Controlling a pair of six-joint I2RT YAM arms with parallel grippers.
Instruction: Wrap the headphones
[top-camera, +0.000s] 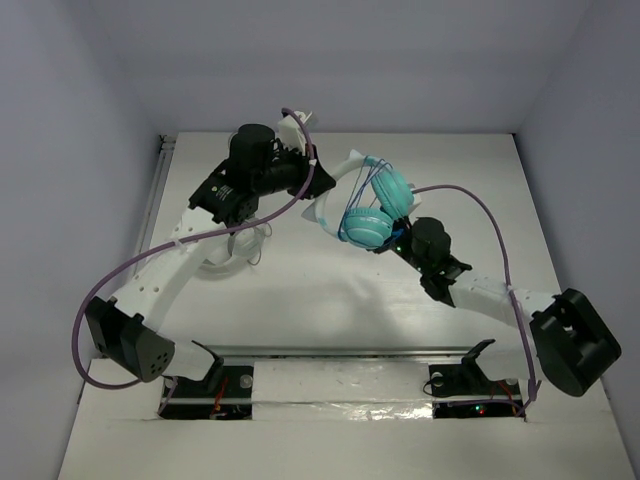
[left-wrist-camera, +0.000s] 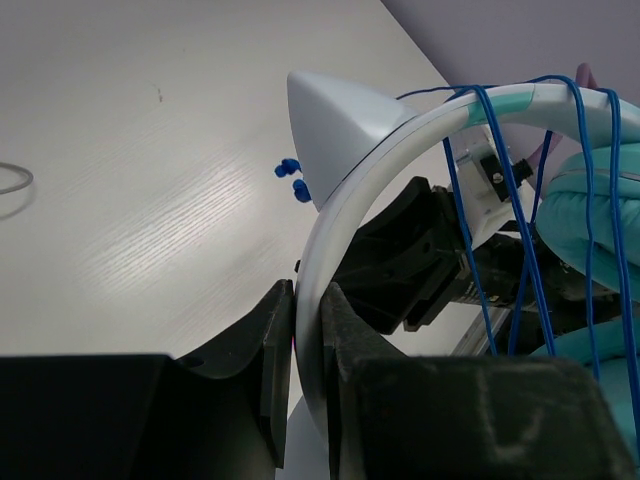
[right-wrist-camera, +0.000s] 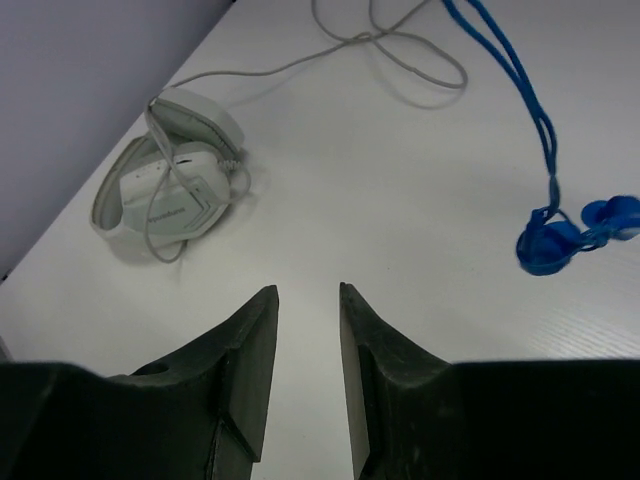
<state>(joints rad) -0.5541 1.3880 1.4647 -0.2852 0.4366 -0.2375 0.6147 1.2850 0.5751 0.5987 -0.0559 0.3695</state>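
As the counter (top-camera: 300, 310) stands: pale and wide, it carries a white item (right-wrist-camera: 170, 190) with a thin white cord, lying under the left arm (top-camera: 160, 270); the loose end of a blue cable hangs above it.
Right arm (top-camera: 490, 295): reaches in from the right, its wrist just beside the ear cups.
Headphones (top-camera: 372, 222): held up off the counter between the two arms, with the white headband (left-wrist-camera: 345, 205) arching toward the left arm.
Left fingers (left-wrist-camera: 268, 350): clenched on the headband, one on each face.
Right fingers (right-wrist-camera: 245, 345): slightly parted with nothing between them, pointing nearly level above the counter.
Cable (right-wrist-camera: 505, 70): several turns cross the headband and cups, and the rest hangs in the air.
Plug (right-wrist-camera: 560, 240): hangs in the air, not tucked in.
Risk, headband: the hold is on a narrow, smooth curve, so a tug from winding could pivot the headphones or slip them out.
Risk, cable: the turns look slack and the tail is free, so they may slide off or unwind. The tail could also snag the white cord near it.
Top view: the only one showing both arms and where the headphones hang, though neither pair of fingers shows clearly.
Left wrist view: the only one showing the clamp on the headband and the turns up close.
Right wrist view: the only one showing the empty fingers — and the white item that the left arm partly covers from above.
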